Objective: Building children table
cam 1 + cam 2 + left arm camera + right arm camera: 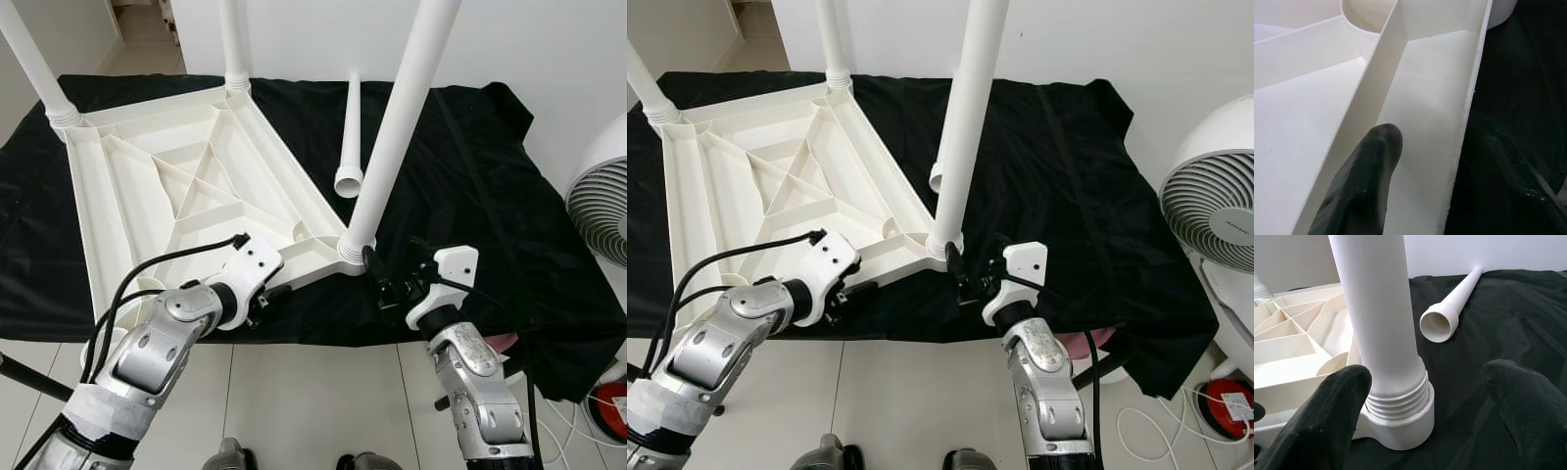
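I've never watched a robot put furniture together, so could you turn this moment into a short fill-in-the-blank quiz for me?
1. The white tabletop lies upside down on a ____ cloth.
2. The number of legs already standing in its corner sockets is ____.
3. One loose leg lies flat on the ____.
4. The right gripper is ____, its fingers just short of the nearest leg.

Missing words: black; three; cloth; open
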You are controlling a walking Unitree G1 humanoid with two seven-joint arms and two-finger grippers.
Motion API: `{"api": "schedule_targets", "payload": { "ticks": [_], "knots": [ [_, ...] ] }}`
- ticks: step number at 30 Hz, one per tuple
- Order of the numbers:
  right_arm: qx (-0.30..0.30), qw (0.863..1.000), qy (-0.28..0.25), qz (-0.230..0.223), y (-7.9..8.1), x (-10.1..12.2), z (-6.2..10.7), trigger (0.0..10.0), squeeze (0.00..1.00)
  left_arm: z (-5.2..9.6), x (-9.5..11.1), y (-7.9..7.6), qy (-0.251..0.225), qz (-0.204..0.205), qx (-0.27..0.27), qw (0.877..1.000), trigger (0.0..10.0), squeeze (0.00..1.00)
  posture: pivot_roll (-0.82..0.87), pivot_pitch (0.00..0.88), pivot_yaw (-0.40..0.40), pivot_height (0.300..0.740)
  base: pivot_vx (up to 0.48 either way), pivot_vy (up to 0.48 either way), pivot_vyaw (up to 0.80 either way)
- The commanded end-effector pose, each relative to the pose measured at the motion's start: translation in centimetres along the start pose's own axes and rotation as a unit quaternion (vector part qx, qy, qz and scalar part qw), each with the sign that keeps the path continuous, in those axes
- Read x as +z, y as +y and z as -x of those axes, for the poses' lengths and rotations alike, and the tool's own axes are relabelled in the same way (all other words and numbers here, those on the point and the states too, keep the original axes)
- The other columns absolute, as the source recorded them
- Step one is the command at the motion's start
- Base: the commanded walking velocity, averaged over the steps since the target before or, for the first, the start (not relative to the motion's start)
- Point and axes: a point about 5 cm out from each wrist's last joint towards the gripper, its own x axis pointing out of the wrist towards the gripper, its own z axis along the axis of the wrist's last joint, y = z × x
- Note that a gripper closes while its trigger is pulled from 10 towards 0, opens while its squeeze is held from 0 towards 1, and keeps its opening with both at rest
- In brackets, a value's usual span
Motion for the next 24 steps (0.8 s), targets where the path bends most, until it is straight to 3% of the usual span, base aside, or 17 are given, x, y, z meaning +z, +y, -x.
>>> {"api": "schedule_targets", "payload": {
  "ticks": [1, 24],
  "knots": [
    [-0.002, 1.0, 0.0, 0.002, 0.02, -0.14, -0.01, 10.0, 0.0, 0.09, -0.5, 0.97, 0.015, 0.009, 0.061, 0.998, 10.0, 0.0, -0.02, 0.108, 0.027, 0.74, 0.0, 0.0, 0.0],
    [-0.014, 1.0, -0.008, 0.005, -0.11, 0.04, -0.16, 10.0, 0.0, -0.81, -0.26, 0.49, 0.015, 0.029, 0.067, 0.997, 10.0, 0.0, -0.03, 0.108, 0.036, 0.74, 0.0, 0.0, 0.0]
  ]
}}
